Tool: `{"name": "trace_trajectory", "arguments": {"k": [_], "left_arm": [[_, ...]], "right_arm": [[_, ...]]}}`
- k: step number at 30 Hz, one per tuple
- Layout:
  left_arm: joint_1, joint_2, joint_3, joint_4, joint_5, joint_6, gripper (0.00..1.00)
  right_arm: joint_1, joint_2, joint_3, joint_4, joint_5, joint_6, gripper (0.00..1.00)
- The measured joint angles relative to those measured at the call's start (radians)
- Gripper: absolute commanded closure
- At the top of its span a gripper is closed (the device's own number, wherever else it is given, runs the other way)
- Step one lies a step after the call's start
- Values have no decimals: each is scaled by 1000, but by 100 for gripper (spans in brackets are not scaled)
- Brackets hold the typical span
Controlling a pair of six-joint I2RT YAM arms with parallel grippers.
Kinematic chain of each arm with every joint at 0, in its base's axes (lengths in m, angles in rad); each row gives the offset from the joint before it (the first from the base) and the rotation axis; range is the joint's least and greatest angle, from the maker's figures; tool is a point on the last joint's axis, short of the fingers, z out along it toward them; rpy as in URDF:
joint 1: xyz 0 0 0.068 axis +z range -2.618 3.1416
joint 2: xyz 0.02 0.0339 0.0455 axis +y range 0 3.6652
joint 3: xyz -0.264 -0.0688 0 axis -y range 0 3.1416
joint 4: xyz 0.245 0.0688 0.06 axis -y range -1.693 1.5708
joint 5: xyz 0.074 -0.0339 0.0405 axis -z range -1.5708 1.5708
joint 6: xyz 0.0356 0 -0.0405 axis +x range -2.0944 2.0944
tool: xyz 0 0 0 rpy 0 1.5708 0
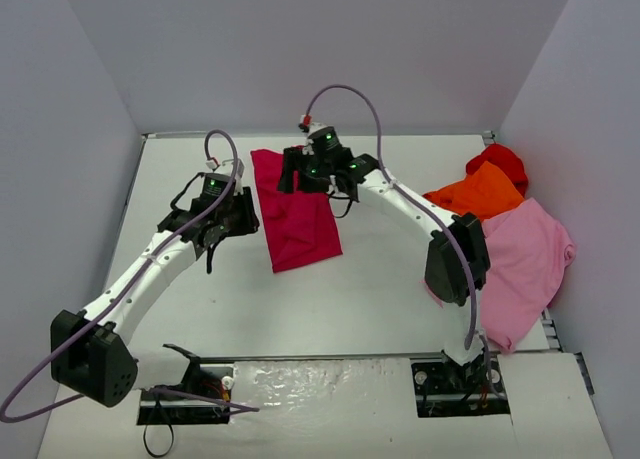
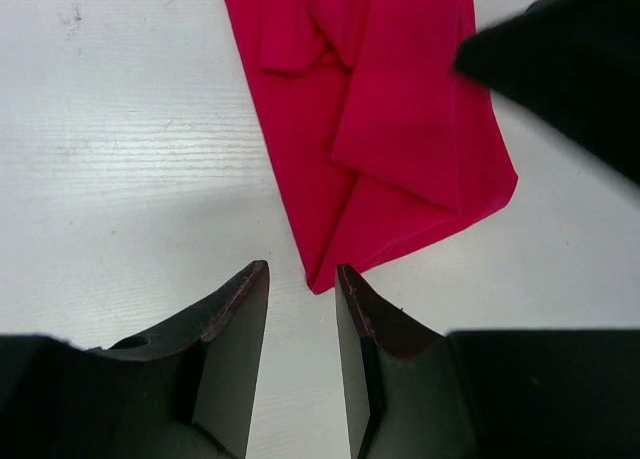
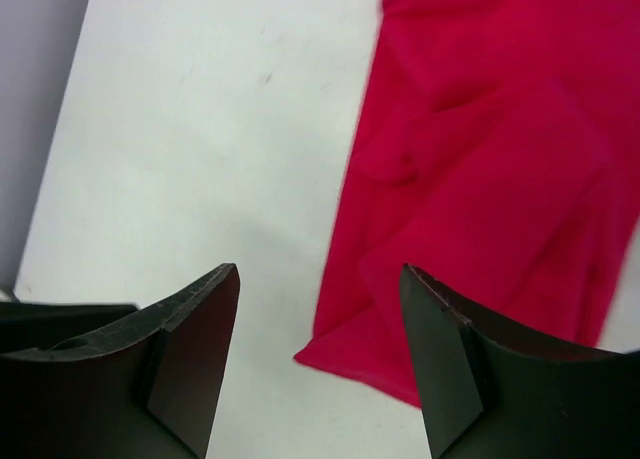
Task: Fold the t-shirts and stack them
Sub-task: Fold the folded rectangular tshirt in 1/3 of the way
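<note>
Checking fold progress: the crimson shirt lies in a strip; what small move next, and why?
Probably ease the left hand forward onto the near corner of the crimson shirt and close: that corner lies just ahead of its open, empty jaws.

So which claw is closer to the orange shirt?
Right. The right gripper hangs by the far end of the crimson shirt, left of the orange shirt; the left gripper sits beyond that shirt, farther left.
</note>
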Motion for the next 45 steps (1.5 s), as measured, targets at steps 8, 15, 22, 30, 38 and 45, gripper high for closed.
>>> {"name": "trace_trajectory", "arguments": {"k": [8, 15, 22, 30, 38, 45], "left_arm": [[2, -108, 0, -69, -22, -24, 69], [7, -164, 0, -110, -52, -26, 69], [8, -159, -1, -119, -52, -26, 69], [8, -147, -2, -120, -54, -26, 69], [9, -143, -13, -119, -73, -26, 69], [9, -132, -18, -119, -75, -26, 69]], "right_arm": [[250, 158, 158, -294, 331, -170, 38], [263, 244, 160, -423, 601, -233, 37], [251, 261, 170, -446, 752, -275, 38], [252, 322, 222, -449, 760, -297, 39], [255, 323, 237, -451, 721, -291, 40], [264, 323, 276, -452, 670, -278, 40]]}}
